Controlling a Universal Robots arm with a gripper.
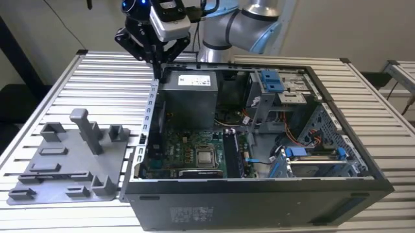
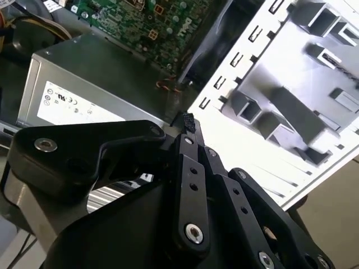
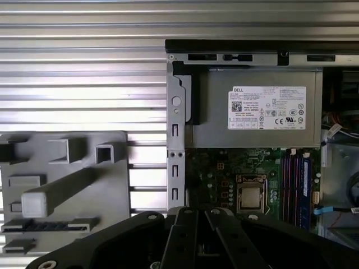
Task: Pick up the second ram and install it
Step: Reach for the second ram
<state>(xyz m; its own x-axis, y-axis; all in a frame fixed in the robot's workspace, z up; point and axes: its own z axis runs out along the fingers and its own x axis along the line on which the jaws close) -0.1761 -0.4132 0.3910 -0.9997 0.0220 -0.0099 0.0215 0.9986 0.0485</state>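
My gripper (image 1: 157, 68) hangs above the back corner of the open computer case (image 1: 149, 121), on the exterior view's left, beside the grey power-supply box (image 1: 189, 97). Its black fingers (image 2: 190, 168) meet at the tips, and I see nothing held between them. A long dark strip (image 3: 45, 225) stands on edge in a slot of the grey fixture plate (image 3: 112, 185); it looks like the second ram, though I cannot be sure. The memory slots (image 3: 295, 182) lie beside the processor (image 3: 251, 197) on the motherboard, with dark and blue strips in them.
The fixture plate (image 1: 65, 189) lies on the slatted table at the exterior view's left of the case, with a tall post (image 1: 87, 131) and smaller blocks rising from it. Blue drive brackets (image 1: 272, 80) and cables fill the case's other side.
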